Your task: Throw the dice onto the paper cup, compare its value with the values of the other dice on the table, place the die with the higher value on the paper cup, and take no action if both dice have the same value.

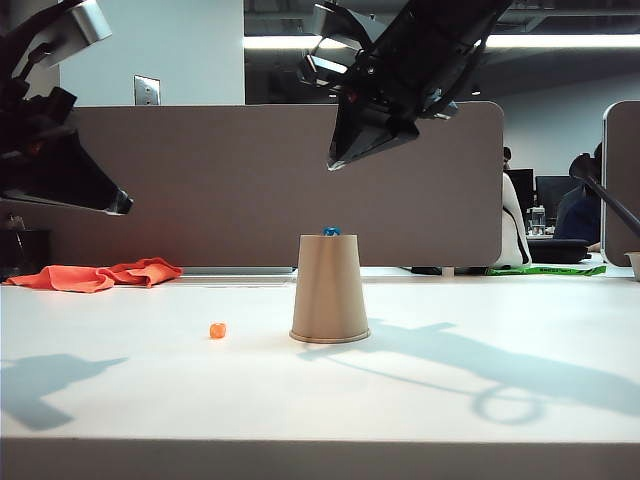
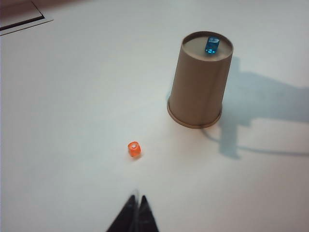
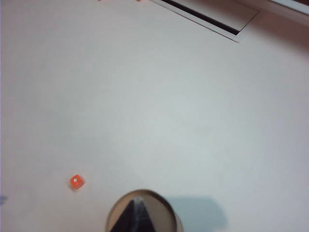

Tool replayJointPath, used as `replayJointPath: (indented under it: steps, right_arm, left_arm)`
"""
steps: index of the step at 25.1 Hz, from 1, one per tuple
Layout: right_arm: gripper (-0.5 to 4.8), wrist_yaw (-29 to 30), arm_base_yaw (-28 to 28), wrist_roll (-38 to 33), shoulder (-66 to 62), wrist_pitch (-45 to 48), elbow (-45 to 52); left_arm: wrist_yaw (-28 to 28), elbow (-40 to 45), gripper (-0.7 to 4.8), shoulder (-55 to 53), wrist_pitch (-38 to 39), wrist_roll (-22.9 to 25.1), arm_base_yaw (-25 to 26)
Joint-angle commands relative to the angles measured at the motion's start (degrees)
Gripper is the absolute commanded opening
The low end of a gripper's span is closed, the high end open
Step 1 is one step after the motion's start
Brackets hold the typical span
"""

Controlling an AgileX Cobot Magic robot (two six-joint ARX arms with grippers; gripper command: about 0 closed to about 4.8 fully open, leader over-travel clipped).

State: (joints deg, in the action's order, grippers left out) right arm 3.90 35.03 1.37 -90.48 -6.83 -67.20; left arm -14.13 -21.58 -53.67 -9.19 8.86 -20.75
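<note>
1. We find the right gripper (image 1: 334, 163) high in the air, its jaws pressed together and holding nothing; its own wrist view (image 3: 136, 202) looks straight down onto the cup.
2. The paper cup (image 1: 329, 288) stands upside down on the desk (image 1: 480, 400), rim end down, directly beneath that gripper and well apart from it.
3. The blue die (image 1: 331, 231) rests on the cup's upturned base, near its middle in the left wrist view (image 2: 212, 45).
4. The left gripper (image 2: 136, 200) hangs off to the left, jaws together, empty, clear of the desk.
5. The orange die (image 2: 134, 149) lies on the desk well away from the left gripper's tip, left of the cup, not touching it.
</note>
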Motion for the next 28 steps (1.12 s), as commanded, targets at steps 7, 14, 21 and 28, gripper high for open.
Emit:
replayJointPath:
  steps: [7,14,21,28]
  right_arm:
    - [1.14,-0.31,-0.02,-7.39,0.0,0.24,-0.37]
    - [1.81,1.55,0.35,-7.17,-1.42,-2.47,-0.35]
    - [1.81,-1.42,2.34,-5.4,-3.45,-3.85,-0.35]
    - [1.81,-5.64,2.58,-5.14,-4.61,-2.49,-0.35]
  left_arm:
    - [-0.09,-0.22,-0.05,0.13,0.15,-0.39,-0.09]
    - [-0.09,-0.22,-0.05,0.13,0.48,-0.39,-0.09]
    - [-0.09,-0.22,-0.05,0.13,1.44,-0.39,-0.09]
    - [-0.09,-0.22,-0.05,0.13,1.7,-0.39,-0.09]
